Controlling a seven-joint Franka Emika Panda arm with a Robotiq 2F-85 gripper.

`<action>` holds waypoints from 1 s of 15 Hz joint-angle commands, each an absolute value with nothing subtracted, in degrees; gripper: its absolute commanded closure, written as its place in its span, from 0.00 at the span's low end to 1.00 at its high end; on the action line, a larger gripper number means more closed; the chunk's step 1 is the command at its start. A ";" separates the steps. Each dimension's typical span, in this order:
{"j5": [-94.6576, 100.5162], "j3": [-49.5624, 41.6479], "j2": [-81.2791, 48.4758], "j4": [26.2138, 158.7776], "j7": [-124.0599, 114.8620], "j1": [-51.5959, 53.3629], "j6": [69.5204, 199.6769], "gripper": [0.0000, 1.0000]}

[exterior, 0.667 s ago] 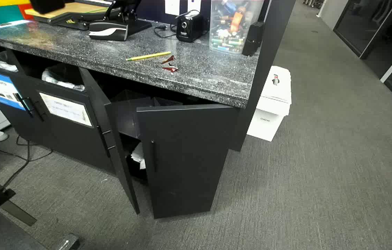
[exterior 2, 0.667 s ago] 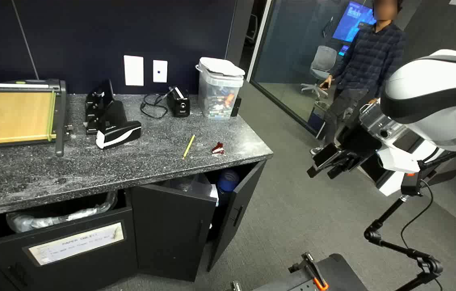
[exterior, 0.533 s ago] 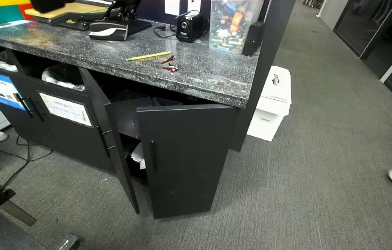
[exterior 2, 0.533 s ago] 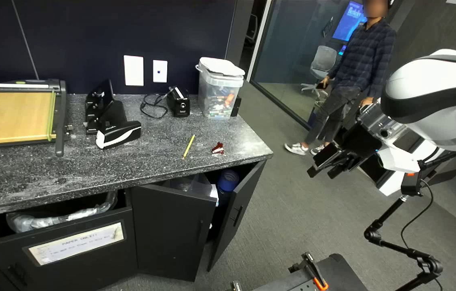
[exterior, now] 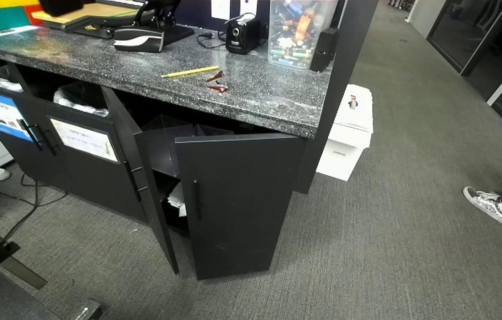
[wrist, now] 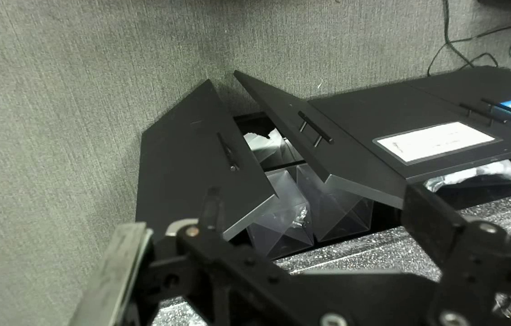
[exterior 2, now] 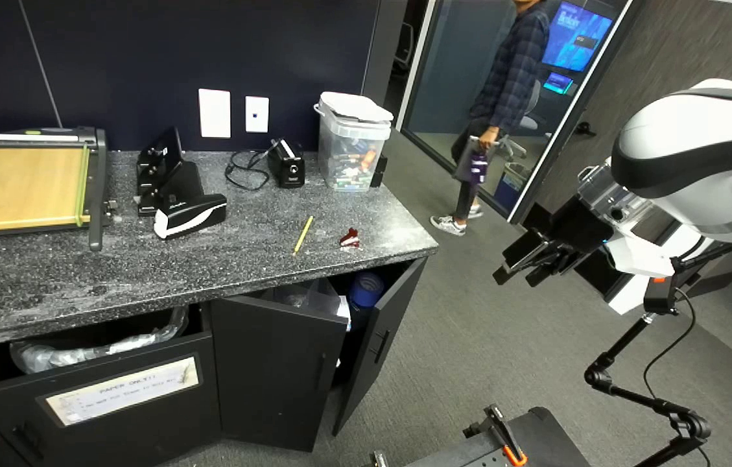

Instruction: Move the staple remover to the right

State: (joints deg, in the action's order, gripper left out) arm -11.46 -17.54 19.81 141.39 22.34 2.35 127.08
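Presently, gripper (wrist: 321,210): unclenched, fingers spread apart; in an exterior view, apart from the tabletop (exterior 2: 242,259), past its front right corner.
Staple remover (exterior 2: 350,239): dark red, resting near the front edge, toward the front right corner.
Yellow pencil (exterior 2: 303,235): lying left of the staple remover, one end toward the front edge.
Clear tub (exterior 2: 354,149): toward the back right corner.
Person (exterior 2: 512,78): upright, beyond the right edge.
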 commanded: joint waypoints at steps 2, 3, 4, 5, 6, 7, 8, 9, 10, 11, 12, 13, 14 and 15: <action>-11.98 -15.13 18.37 140.25 21.95 0.43 126.92 0.00; -11.50 -14.47 17.08 139.30 21.18 0.26 127.16 0.00; -11.40 -13.92 15.95 138.47 20.45 0.12 127.18 0.00; -11.59 -13.33 14.31 137.32 19.85 0.18 127.62 0.00; -11.61 -12.68 12.86 136.27 19.52 0.30 128.00 0.00; -11.34 -11.97 11.46 135.20 19.38 0.39 128.50 0.00; -11.25 -11.19 9.71 133.93 19.23 0.54 129.18 0.00; -11.50 -10.39 8.03 132.53 18.75 0.67 129.81 0.00; -11.82 -9.43 5.75 130.41 18.04 0.87 130.51 0.00; -12.31 -8.51 3.32 128.09 17.01 0.98 131.33 0.00; -12.92 -7.45 0.25 125.17 15.19 1.06 132.28 0.00; -13.34 -6.50 -2.46 122.47 13.46 0.98 133.17 0.00; -13.55 -5.53 -5.52 119.50 11.45 0.86 134.26 0.00; -13.45 -4.66 -8.19 116.65 9.52 0.71 134.99 0.00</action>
State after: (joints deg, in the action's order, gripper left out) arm -12.41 -7.10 0.74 126.02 14.06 1.28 133.23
